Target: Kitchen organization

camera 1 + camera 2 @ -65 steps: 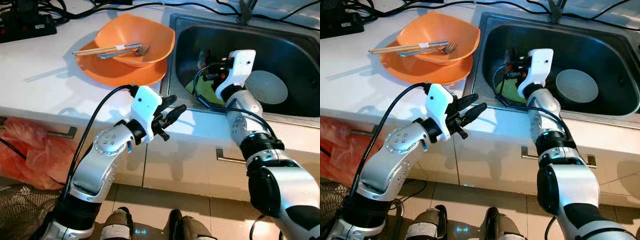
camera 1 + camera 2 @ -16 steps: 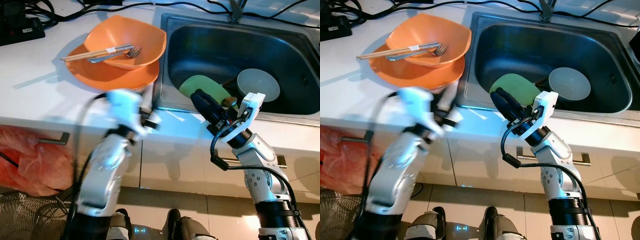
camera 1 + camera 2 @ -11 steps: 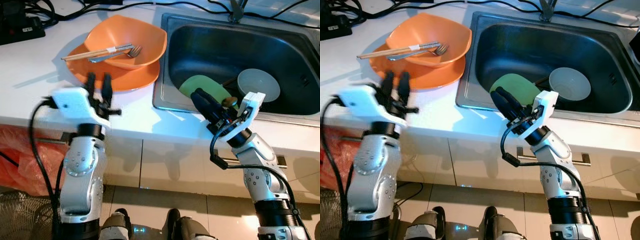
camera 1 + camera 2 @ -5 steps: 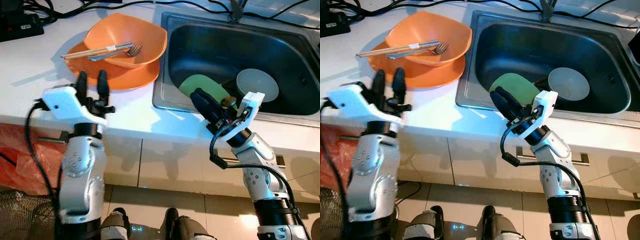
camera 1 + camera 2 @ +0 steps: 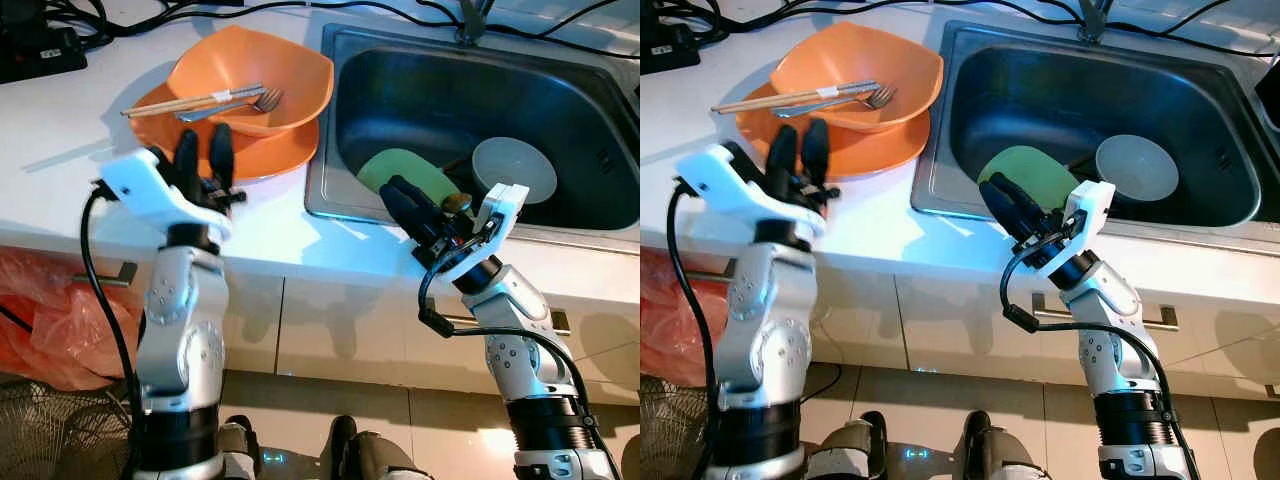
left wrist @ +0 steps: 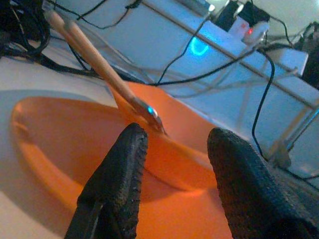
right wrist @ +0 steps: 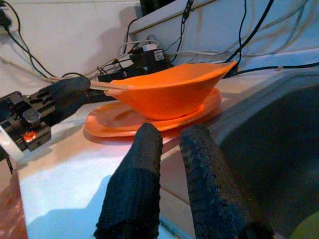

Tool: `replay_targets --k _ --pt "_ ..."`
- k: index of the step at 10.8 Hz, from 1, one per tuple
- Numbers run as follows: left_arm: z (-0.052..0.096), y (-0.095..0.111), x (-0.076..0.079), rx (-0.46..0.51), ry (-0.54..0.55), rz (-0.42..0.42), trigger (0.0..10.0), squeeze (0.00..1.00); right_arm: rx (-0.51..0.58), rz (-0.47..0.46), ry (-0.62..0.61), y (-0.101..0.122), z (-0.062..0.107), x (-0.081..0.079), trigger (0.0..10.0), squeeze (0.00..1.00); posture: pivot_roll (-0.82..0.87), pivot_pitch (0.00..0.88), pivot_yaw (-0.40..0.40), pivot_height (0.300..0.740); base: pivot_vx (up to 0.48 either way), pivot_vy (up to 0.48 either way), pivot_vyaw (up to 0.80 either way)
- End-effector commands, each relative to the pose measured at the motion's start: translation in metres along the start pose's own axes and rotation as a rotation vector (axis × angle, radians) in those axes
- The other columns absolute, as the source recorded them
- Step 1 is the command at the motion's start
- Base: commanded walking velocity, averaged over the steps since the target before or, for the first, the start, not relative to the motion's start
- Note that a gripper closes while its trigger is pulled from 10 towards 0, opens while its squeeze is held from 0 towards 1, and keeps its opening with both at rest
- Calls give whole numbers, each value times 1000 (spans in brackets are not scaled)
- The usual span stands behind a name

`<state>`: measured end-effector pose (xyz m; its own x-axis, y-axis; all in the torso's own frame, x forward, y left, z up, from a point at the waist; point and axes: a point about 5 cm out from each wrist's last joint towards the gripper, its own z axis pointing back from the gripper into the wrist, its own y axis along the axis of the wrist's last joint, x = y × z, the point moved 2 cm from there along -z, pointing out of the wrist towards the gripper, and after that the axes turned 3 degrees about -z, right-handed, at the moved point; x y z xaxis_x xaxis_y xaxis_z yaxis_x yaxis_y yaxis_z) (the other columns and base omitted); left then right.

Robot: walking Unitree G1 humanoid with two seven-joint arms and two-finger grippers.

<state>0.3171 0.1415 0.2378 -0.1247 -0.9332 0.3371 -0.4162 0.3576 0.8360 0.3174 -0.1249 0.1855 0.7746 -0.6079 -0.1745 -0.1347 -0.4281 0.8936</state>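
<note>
The orange plate (image 5: pixel 205 150) sits on the table just left of the sink (image 5: pixel 330 190), under the orange bowl (image 5: pixel 250 90). Left gripper (image 5: pixel 203 160), jaws parted and empty, is at its near rim. Probably light, stiff, slick plastic; I'd pinch the rim.

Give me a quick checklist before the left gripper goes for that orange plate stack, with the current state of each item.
1. Left gripper open and empty: ok, fingers apart with nothing between them.
2. Left gripper lined up with the orange plate: ok, it sits at the plate's near rim.
3. Orange bowl seated on the plate: ok, it rests on top.
4. Chopsticks and fork secure: not ok, they lie loose across the bowl and may slide if the stack tilts.
5. Right gripper out of the way: ok, at the front edge of the sink, apart from the stack.
6. Plate's weight with its load: cannot tell.
</note>
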Motion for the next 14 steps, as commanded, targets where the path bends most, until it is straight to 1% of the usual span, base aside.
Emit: replay_targets --k 1,3,5,8,11,12,14 --pt "-2 1 1 14 13 28 10000 0 -38 -16 -31 -9 8 4 10000 0 226 221 -101 740 0 0 0" --pt "-4 0 0 17 37 37 10000 0 -39 -13 -35 -9 9 5 10000 0 226 222 -101 740 0 0 0" --pt "-6 0 0 25 46 26 10000 0 -40 -12 -34 -9 9 6 10000 0 225 220 -101 740 0 0 0" --pt "-13 1 1 44 74 34 10000 0 -43 -8 -36 -9 10 6 10000 0 219 215 -103 740 0 0 0" --pt "-16 -1 3 41 67 28 10000 0 -44 -2 -38 -9 10 7 10000 0 217 211 -102 740 0 0 0" --pt "-17 -2 3 38 70 27 0 0 -44 -2 -40 -9 10 8 10000 0 217 208 -103 740 0 0 0" --pt "-16 -3 3 39 71 25 0 0 -45 -1 -41 -10 10 8 10000 0 217 203 -101 740 0 0 0"
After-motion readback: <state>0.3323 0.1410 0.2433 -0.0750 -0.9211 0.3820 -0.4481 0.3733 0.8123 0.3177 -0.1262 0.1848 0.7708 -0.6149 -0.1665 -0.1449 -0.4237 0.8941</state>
